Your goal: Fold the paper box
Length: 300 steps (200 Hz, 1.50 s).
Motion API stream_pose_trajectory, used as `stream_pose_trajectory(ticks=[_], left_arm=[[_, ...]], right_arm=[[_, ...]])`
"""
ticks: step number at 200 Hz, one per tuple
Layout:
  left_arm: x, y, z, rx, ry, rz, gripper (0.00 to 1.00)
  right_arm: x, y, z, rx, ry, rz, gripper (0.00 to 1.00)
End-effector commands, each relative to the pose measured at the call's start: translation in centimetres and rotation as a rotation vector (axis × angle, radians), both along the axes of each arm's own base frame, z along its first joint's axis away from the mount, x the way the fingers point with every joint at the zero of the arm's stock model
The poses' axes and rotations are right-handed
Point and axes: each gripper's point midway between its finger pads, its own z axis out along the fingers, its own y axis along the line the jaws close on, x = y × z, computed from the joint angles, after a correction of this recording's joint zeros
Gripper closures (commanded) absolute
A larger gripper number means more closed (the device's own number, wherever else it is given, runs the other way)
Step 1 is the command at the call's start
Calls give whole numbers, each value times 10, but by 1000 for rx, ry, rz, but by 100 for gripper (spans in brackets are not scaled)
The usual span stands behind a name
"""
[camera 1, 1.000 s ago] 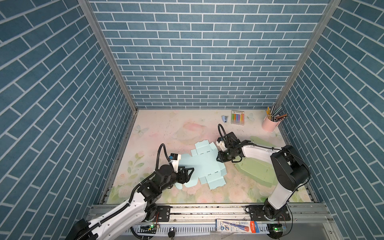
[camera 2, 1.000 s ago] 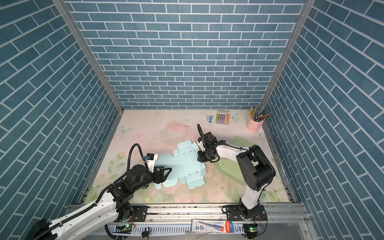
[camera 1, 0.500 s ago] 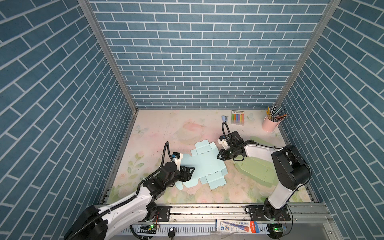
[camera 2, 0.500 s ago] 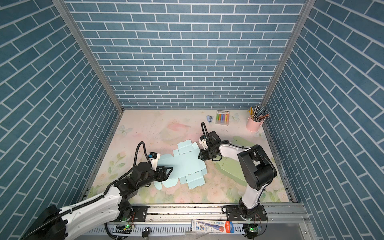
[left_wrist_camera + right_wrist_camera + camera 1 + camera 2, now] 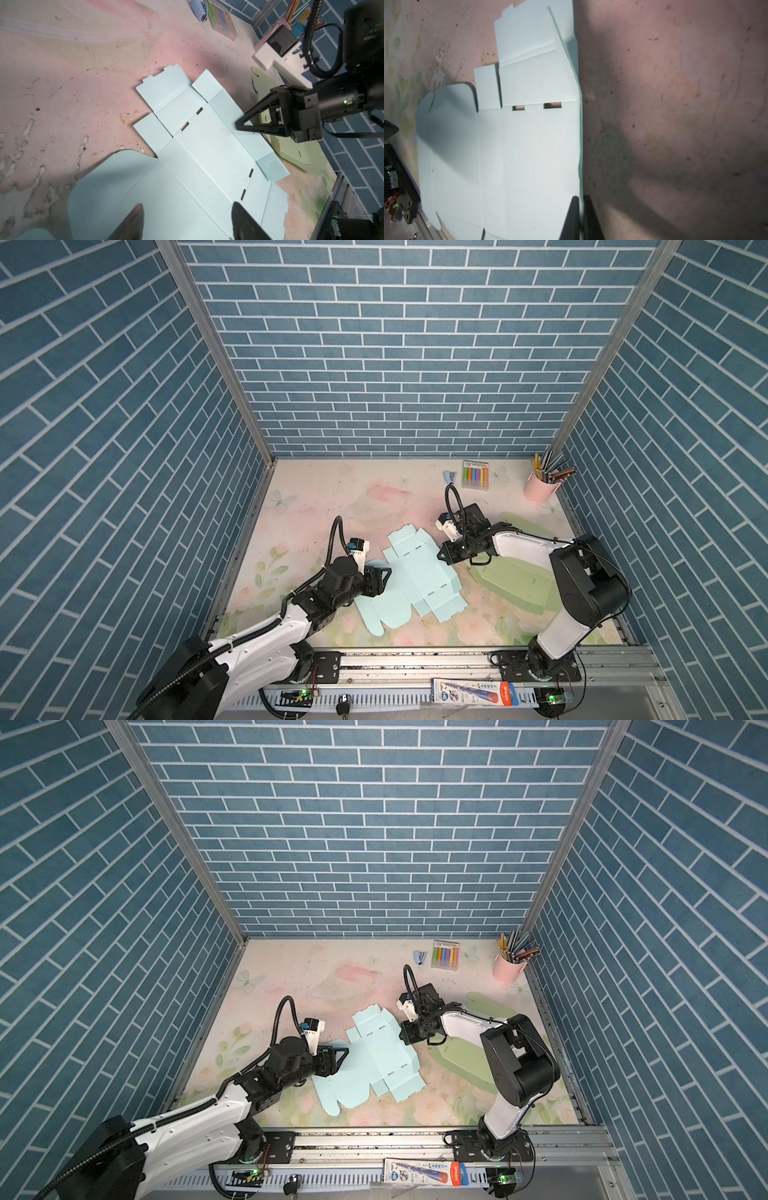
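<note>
On the flowered mat (image 5: 353,497), near its middle, the paper box (image 5: 415,576) lay flat and unfolded, a pale blue blank. We judged ourselves at the very start, the first side panel not yet raised. Our right gripper (image 5: 440,556) was clamped on the blank's edge nearest the right arm. Our left gripper (image 5: 386,575) hovered over the opposite rounded flap, jaws apart, holding nothing. The next move, we thought, called for lifting the pinched edge along its crease while the left pressed the base flat. Only the right wrist view showed the thin edge caught between the fingers (image 5: 574,216); the top views hid that contact. The left wrist view showed the left fingertips (image 5: 136,216) spread over the sheet, but we could not tell whether they touched it.
</note>
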Motion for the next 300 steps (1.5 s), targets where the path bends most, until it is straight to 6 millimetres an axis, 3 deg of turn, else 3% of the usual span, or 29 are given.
stream_pose_trajectory(ticks=[1, 18, 35, 97, 144, 191, 300], left_arm=[[15, 0, 19, -20, -46, -4, 64], [27, 3, 24, -34, -45, -1, 88], [40, -2, 34, -49, -66, -18, 100], [105, -20, 48, -65, -101, -30, 100], [128, -36, 50, -70, -112, -78, 100], [120, -47, 43, -50, -98, -130, 100], [68, -64, 34, -6, -68, -195, 100]], right_arm=[[-1, 5, 24, -35, -115, 109, 98], [-9, 16, 32, -84, -182, 163, 99], [-13, 22, 39, -123, -218, 188, 100], [-26, 37, 65, -130, -319, 242, 100], [-24, 43, 66, -152, -344, 282, 100], [-22, 46, 70, -150, -365, 303, 100], [-23, 46, 74, -148, -400, 303, 100]])
